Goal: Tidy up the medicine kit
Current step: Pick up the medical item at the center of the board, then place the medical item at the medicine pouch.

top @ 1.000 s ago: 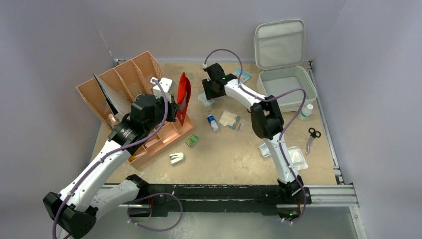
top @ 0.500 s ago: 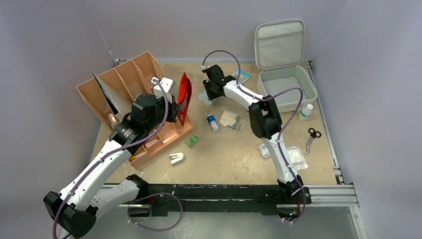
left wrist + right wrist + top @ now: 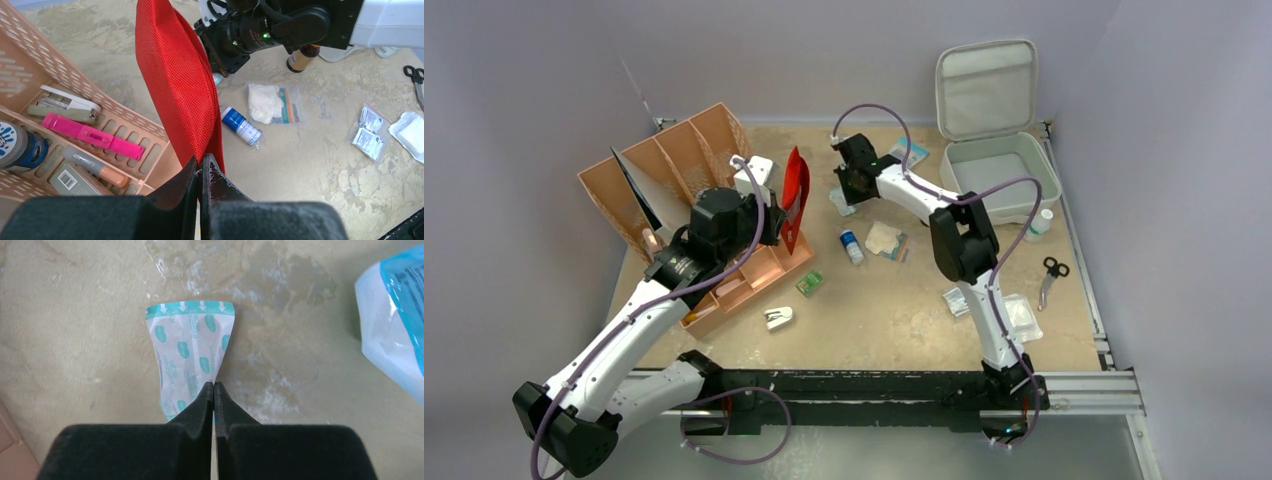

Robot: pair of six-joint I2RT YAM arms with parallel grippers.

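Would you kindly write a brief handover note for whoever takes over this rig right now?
Kit: open, far right, lid up.
Left gripper: shut on the red pouch, held upright beside the organizer tray.
Right gripper: shut on a teal-printed packet, left of the kit.
Done: kit opened; contents unclear.
Left: packet, vial, gauze pack, scissors lie outside the kit.
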